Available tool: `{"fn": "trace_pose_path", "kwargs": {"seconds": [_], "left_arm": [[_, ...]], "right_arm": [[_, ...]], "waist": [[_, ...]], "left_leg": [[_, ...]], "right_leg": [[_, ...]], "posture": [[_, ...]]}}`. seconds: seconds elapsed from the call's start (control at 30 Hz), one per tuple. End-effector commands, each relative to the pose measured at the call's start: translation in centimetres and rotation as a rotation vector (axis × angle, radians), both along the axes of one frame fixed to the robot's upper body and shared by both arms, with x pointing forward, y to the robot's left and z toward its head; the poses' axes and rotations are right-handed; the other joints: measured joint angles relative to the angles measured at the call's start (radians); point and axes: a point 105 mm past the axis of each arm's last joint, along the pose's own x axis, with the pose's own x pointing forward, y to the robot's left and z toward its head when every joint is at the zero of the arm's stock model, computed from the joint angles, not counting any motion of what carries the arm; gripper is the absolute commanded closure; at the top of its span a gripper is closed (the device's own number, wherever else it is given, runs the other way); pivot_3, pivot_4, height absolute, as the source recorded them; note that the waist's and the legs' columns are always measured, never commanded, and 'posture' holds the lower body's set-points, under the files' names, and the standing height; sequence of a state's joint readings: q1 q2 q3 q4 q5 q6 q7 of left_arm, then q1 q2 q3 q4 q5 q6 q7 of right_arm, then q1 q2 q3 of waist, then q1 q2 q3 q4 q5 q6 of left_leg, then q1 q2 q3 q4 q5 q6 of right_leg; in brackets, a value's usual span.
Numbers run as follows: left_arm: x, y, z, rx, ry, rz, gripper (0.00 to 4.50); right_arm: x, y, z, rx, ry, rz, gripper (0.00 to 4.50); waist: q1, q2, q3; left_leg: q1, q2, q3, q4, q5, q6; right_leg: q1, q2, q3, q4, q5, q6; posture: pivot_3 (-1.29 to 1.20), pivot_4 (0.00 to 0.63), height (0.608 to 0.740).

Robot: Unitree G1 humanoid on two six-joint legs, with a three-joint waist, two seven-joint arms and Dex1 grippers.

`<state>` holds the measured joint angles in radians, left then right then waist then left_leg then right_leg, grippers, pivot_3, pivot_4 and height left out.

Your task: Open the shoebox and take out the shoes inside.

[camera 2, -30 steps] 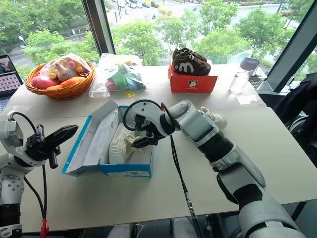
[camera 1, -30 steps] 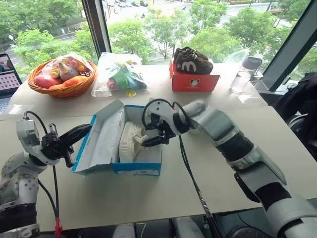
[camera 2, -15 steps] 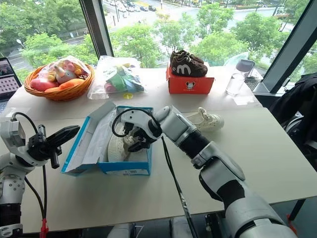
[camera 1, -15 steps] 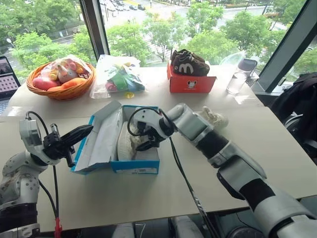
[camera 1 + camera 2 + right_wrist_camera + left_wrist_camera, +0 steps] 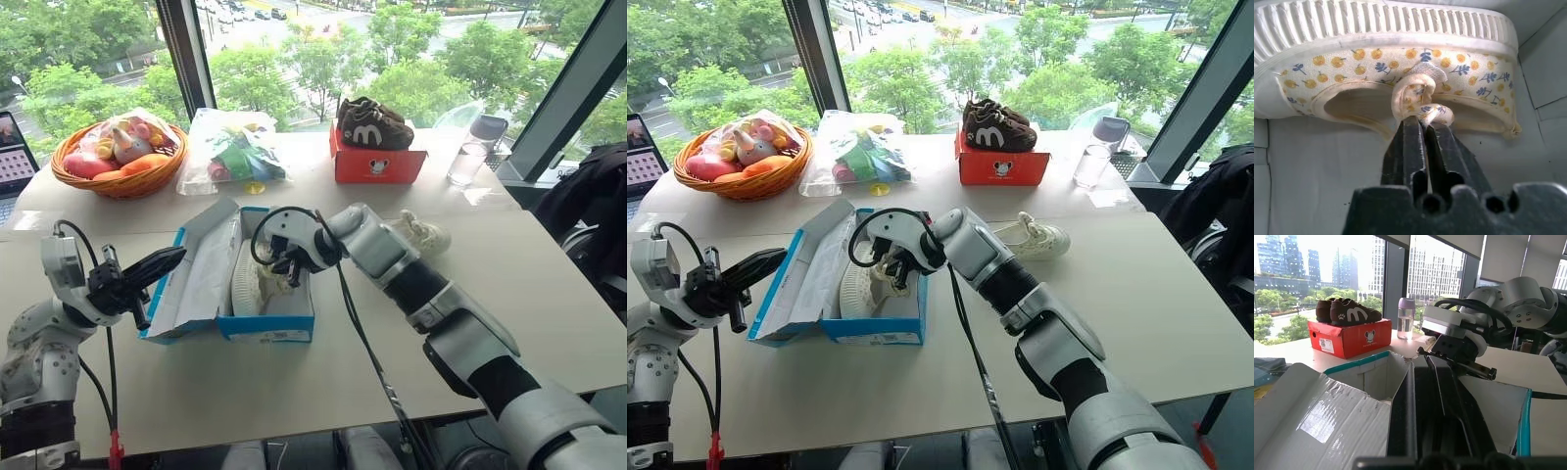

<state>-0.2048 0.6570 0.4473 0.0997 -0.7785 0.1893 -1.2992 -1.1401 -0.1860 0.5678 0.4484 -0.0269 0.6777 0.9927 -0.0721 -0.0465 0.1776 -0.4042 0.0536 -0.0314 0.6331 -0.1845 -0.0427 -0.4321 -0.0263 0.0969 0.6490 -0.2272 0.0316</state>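
The blue shoebox (image 5: pixel 266 329) lies open mid-table, its white-lined lid (image 5: pixel 201 276) folded out to the left. One cream-white shoe (image 5: pixel 251 281) lies on its side inside. My right gripper (image 5: pixel 281 272) reaches down into the box and is shut on that shoe's patterned strap (image 5: pixel 1420 95), which loops just above its fingertips. The shoe's ribbed sole (image 5: pixel 1400 22) faces away from the gripper. The other cream shoe (image 5: pixel 423 235) lies on the table to the right of the box. My left gripper (image 5: pixel 165 262) is shut, hovering at the lid's outer edge with nothing seen between its fingers.
At the back stand a red box (image 5: pixel 378 164) with dark brown shoes (image 5: pixel 376 123) on top, a wicker basket (image 5: pixel 120 157) of toys, a clear bag (image 5: pixel 240 147) of toys, and a bottle (image 5: pixel 488 128). A laptop (image 5: pixel 14 162) sits far left.
My right gripper went further left into the box, then its fingers closed on the shoe's strap. The left gripper stayed put. The view shifted slightly.
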Motion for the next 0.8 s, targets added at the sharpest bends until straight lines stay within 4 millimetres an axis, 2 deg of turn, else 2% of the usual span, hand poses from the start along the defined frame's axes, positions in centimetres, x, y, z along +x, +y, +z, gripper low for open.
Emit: {"fn": "trace_pose_path", "kwargs": {"seconds": [0.03, 0.1, 0.23, 0.4, 0.47, 0.53, 0.8], "left_arm": [[0.1, -0.2, 1.0, 0.020, -0.046, -0.004, 4.50], [0.2, -0.2, 1.0, 0.021, -0.045, -0.003, 4.50], [0.2, -0.3, 1.0, 0.026, -0.043, -0.005, 4.50], [0.1, -0.3, 1.0, 0.033, -0.041, -0.010, 4.50], [-0.1, -0.3, 1.1, 0.036, -0.040, -0.012, 4.50], [-0.2, -0.2, 1.2, 0.035, -0.039, -0.012, 4.50], [-0.2, -0.1, 1.2, 0.043, -0.036, -0.007, 4.50]], "right_arm": [[0.3, -0.5, -0.7, -0.002, 0.001, -0.034, 4.46], [0.2, -0.5, -0.2, 0.014, -0.005, -0.030, 4.46], [0.1, -0.5, 2.0, 0.071, -0.027, -0.014, 4.46], [-0.8, -1.3, 6.1, 0.181, -0.048, 0.016, 4.46], [-0.9, -1.9, 8.7, 0.264, -0.073, -0.002, 4.46], [-0.7, -2.4, 10.4, 0.321, -0.087, -0.029, 4.46], [0.1, -3.3, 12.0, 0.413, -0.086, -0.119, 4.46]], "waist": [[0.000, 0.000, 0.000], [-0.001, 0.000, 0.000], [0.000, 0.000, 0.000], [0.002, 0.001, 0.000], [0.003, 0.001, 0.000], [0.002, 0.001, 0.001], [0.001, 0.001, 0.001]], "left_leg": [[0.000, 0.000, 0.000, 0.000, 0.000, 0.000], [0.000, 0.000, 0.000, 0.000, 0.000, 0.000], [-0.001, 0.000, 0.000, 0.000, 0.000, 0.000], [-0.010, 0.000, 0.000, 0.000, 0.000, 0.000], [-0.011, 0.000, 0.000, 0.000, 0.000, 0.000], [-0.012, 0.000, 0.000, -0.001, 0.000, 0.000], [-0.011, 0.000, 0.000, -0.001, 0.000, 0.000]], "right_leg": [[0.000, 0.000, 0.000, 0.000, 0.000, 0.000], [0.000, 0.000, 0.000, 0.000, 0.000, 0.000], [-0.001, 0.000, 0.000, 0.000, 0.000, 0.000], [-0.009, 0.000, 0.000, 0.000, 0.000, 0.000], [-0.010, 0.000, 0.000, -0.001, 0.000, 0.000], [-0.010, 0.000, 0.000, -0.001, 0.000, 0.000], [-0.010, 0.000, 0.000, -0.001, 0.000, 0.000]], "posture": [[0.00, 0.150, 0.740], [0.00, 0.150, 0.740], [0.00, 0.150, 0.740], [0.00, 0.150, 0.740], [0.00, 0.150, 0.740], [0.00, 0.150, 0.740], [0.00, 0.150, 0.740]]}}
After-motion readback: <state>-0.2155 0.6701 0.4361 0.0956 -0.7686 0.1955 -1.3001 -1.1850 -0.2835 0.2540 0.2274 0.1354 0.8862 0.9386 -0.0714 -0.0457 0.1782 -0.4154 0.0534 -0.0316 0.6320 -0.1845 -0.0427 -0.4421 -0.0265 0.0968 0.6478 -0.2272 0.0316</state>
